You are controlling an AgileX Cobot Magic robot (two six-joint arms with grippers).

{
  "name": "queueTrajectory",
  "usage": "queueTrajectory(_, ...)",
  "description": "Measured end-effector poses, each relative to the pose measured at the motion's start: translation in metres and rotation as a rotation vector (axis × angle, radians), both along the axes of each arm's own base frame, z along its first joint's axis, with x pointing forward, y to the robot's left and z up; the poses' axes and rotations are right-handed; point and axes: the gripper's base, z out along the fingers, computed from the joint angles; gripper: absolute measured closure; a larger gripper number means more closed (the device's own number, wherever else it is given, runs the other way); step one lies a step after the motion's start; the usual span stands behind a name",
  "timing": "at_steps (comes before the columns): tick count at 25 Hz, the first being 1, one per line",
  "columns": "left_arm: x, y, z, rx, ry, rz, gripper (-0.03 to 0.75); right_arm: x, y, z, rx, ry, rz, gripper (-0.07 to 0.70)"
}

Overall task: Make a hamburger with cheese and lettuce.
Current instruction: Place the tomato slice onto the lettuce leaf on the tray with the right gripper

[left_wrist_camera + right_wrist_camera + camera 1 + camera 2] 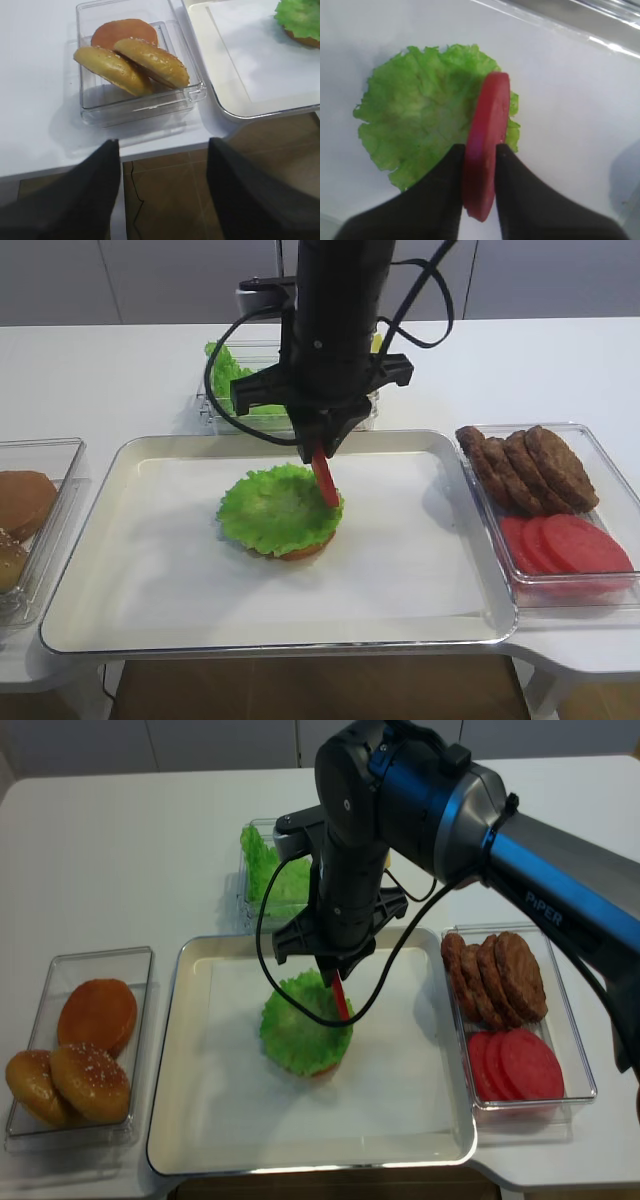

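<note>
- One red round slice [486, 145] is standing on edge between the fingers of the right gripper [480, 165], which is pinching it narrowly by its upper rim while hanging over the lettuce [427, 115].
- Judging from this, the step in hand is laying that slice flat on the leaf, and doing it well is calling for three things: tipping the slice over toward the leaf's middle, lowering until its edge is touching, and only then letting the fingers part.
- Releasing it while upright is risking a roll off the leaf's right edge onto the tray [150, 580], since the slice is sitting above that side and not the centre.
- Pressing down hard is also looking unwise, as the leaf is resting loosely on a bun half [300, 552] and could slide.
- Lettuce is lying near the middle of the tray, bright green, frilly at the rim, paler and slightly yellowed at its centre, and spreading wider than the bun beneath.
- More lettuce is sitting in a clear box [262, 870] behind the tray.
- Cheese is not clearly showing in any view, so I cannot tell where it is.
- Over the desk's front edge, the left gripper [162, 195] is hanging wide and empty, near the clear box of buns [132, 60].
</note>
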Motion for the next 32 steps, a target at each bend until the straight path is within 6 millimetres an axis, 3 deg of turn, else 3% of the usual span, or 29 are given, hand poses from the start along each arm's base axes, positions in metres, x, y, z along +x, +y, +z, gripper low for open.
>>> queueTrajectory(32, 0.0000, 0.0000, 0.0000, 0.000, 0.000, 0.000, 0.302, -0.0042, 0.0050, 0.0008, 0.050, 0.031, 0.070, 0.445)
